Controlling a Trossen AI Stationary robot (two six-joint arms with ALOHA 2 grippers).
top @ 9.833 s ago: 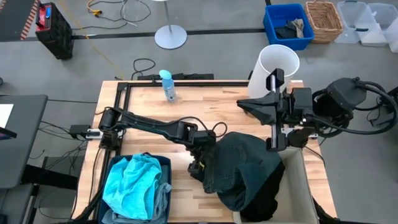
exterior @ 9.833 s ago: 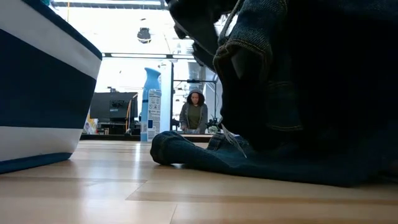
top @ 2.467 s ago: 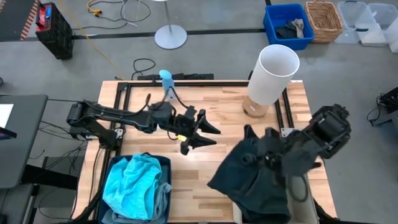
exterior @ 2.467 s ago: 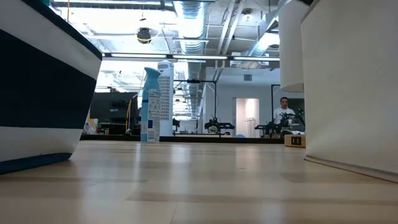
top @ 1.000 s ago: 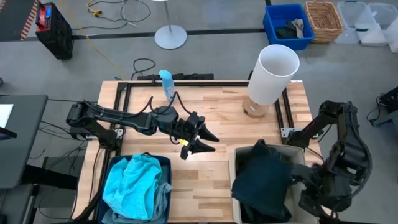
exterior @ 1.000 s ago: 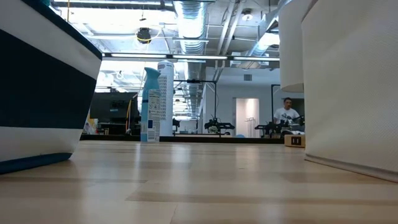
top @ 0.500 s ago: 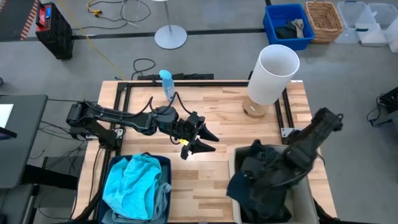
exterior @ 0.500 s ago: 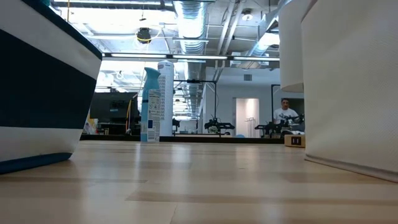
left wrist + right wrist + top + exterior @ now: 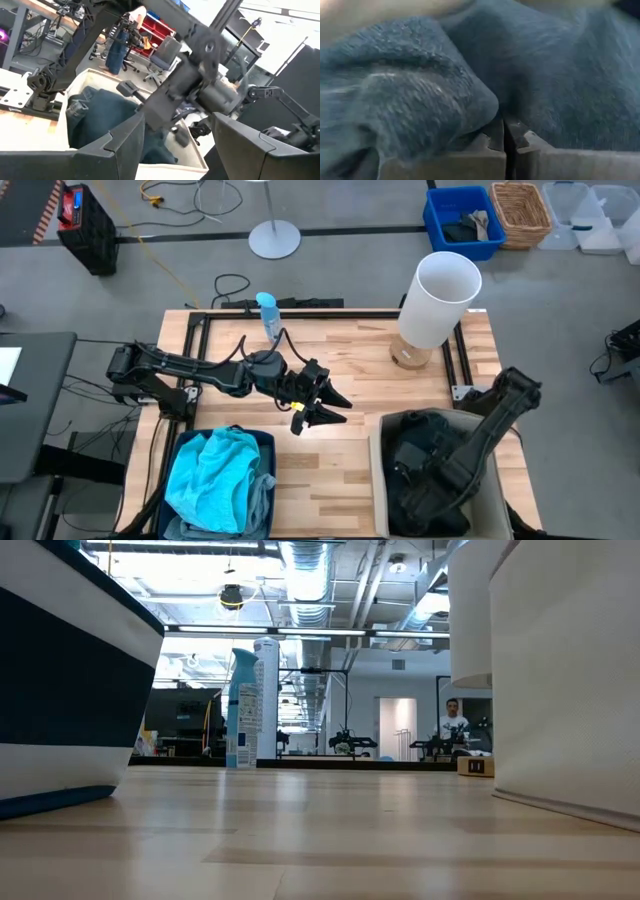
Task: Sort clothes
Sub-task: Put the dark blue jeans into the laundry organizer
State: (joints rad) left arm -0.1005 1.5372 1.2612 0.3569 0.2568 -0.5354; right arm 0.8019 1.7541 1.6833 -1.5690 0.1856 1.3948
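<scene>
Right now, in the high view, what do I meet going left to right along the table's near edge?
Navy bin with the turquoise garment → bare wood of the table → white bin with the dark denim garment.

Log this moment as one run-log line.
left gripper: open, over mid table | right gripper: shut, down in white bin against dark garment | turquoise garment: in blue bin

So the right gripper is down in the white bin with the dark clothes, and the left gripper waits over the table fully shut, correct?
Not quite. The left gripper does wait above the table, but its fingers are spread open, as the high view shows. The rest stands: the right gripper is down in the white bin among the dark clothes.
</scene>
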